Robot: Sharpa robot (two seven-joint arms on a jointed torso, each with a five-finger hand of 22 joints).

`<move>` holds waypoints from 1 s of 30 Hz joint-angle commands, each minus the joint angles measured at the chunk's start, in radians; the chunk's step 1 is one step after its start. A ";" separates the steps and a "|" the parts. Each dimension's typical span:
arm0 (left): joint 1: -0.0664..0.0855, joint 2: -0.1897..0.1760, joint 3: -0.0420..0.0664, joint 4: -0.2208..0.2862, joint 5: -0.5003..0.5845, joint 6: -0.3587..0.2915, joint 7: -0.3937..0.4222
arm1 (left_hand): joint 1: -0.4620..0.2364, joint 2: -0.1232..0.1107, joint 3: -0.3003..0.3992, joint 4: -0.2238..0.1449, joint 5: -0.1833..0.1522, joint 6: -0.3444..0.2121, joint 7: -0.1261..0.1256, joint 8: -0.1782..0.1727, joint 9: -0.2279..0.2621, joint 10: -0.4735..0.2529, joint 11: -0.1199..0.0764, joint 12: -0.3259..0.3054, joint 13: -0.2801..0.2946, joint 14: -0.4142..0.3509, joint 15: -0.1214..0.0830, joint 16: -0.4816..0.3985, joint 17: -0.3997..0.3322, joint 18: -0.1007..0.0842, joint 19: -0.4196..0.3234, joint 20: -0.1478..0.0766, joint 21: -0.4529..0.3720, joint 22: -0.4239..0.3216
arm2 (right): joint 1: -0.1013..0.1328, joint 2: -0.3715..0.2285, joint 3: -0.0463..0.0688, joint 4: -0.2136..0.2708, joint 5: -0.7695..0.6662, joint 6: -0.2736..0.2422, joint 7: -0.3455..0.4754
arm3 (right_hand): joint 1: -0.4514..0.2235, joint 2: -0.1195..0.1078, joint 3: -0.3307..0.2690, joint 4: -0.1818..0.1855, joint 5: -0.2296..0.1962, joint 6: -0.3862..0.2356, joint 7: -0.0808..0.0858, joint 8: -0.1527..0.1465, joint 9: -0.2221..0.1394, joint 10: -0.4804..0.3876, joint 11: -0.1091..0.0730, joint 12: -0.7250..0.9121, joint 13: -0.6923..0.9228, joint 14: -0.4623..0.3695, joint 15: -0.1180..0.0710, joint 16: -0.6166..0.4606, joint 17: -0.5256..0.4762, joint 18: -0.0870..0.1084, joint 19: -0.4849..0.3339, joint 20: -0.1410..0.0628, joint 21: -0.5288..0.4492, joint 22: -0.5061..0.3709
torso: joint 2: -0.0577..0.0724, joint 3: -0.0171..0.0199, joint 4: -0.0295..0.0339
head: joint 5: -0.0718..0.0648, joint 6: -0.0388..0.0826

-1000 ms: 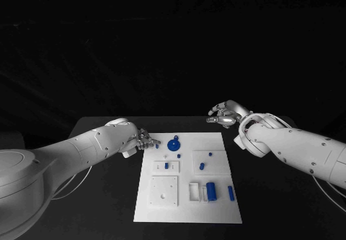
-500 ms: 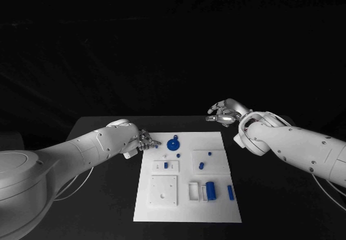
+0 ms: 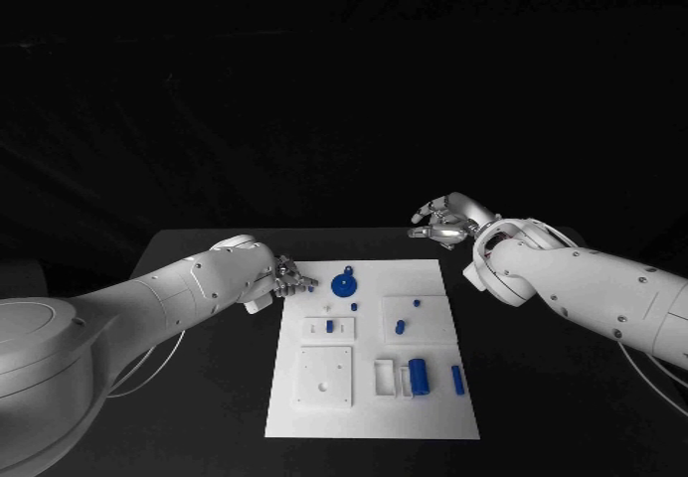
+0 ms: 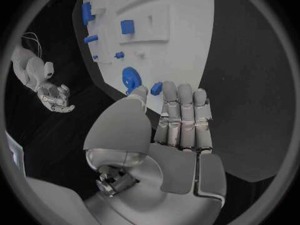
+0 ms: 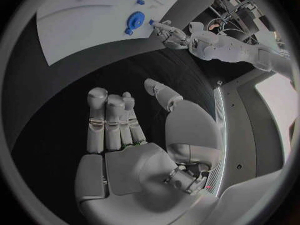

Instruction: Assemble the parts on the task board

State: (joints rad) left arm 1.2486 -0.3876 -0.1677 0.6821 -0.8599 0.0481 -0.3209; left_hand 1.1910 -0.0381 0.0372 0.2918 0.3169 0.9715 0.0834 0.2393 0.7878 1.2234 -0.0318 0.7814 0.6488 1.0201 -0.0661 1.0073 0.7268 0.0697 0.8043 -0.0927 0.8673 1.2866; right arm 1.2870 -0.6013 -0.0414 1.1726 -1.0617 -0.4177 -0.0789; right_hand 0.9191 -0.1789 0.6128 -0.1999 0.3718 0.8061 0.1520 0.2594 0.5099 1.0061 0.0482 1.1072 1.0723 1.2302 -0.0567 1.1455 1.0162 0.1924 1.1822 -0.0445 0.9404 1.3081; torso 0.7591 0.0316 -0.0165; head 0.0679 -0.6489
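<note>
Task board: we see the white plate in the middle of the black table, its blue parts spread over it.
Head view, parts: a round blue part lies near the board's far edge; a blue block and a thin blue bar lie toward the near right corner.
Head view, left hand: it sits at the board's far left corner, close to the round part; we cannot tell from here whether it touches anything.
Head view, right hand: it hangs beyond the board's far right corner, holding nothing.
Change: over the last second the right hand has stayed put; the left hand and the parts have not moved. We judge assembly has not yet started.
Left wrist view: the left hand has fingers straight and side by side, empty; a small blue part lies by the fingertips, a detail the head view also shows.
Right wrist view: the right hand is spread and empty beyond the table's far edge, well apart from the board.
</note>
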 commanded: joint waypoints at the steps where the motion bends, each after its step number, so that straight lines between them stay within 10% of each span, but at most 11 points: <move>1: 0.000 0.003 0.000 -0.002 0.016 0.015 0.011 | 0.013 0.006 -0.008 -0.003 0.013 0.002 -0.002 0.004 -0.002 0.003 0.002 -0.005 0.001 0.004 0.003 -0.004 0.002 -0.011 0.009 -0.067 -0.007 0.003 | 0.000 0.000 0.001 0.002 -0.006 0.000 0.006 | 0.001 0.006 -0.004 0.002 0.003 -0.001 0.011 -0.003 0.002 -0.008 0.001 0.006 -0.002 0.001 -0.005 0.006 -0.001 0.069 0.001 -0.005 -0.006 0.015 | -0.001 0.0003 0.0001 | 0.001 -0.002; 30: -0.004 0.013 0.000 -0.011 0.041 0.036 0.017 | 0.123 0.052 -0.043 -0.005 0.028 -0.002 0.000 0.007 -0.011 0.005 0.005 -0.009 0.004 0.002 0.006 -0.008 0.009 -0.014 0.008 -0.064 -0.020 0.020 | 0.001 0.003 0.001 0.001 -0.006 0.000 0.005 | 0.000 0.006 -0.004 0.003 0.003 0.000 0.011 -0.003 0.002 -0.008 0.001 0.008 -0.004 0.002 -0.005 0.007 -0.001 0.069 0.002 -0.005 -0.006 0.015 | -0.001 -0.0002 -0.0004 | 0.003 -0.003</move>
State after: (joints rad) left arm 1.2454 -0.3776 -0.1676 0.6706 -0.8290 0.0673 -0.3144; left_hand 1.3041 0.0146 0.0001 0.2849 0.3398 0.9716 0.0834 0.2433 0.7779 1.2234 -0.0318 0.7773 0.6519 1.0201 -0.0661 1.0035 0.7346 0.0697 0.8042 -0.0928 0.8510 1.3058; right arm 1.2872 -0.5993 -0.0408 1.1719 -1.0620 -0.4186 -0.0790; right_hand 0.9191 -0.1789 0.6128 -0.1999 0.3718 0.8085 0.1546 0.2593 0.5105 1.0061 0.0482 1.1111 1.0698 1.2303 -0.0567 1.1455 1.0162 0.1925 1.1806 -0.0426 0.9405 1.3078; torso 0.7577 0.0316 -0.0172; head 0.0716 -0.6528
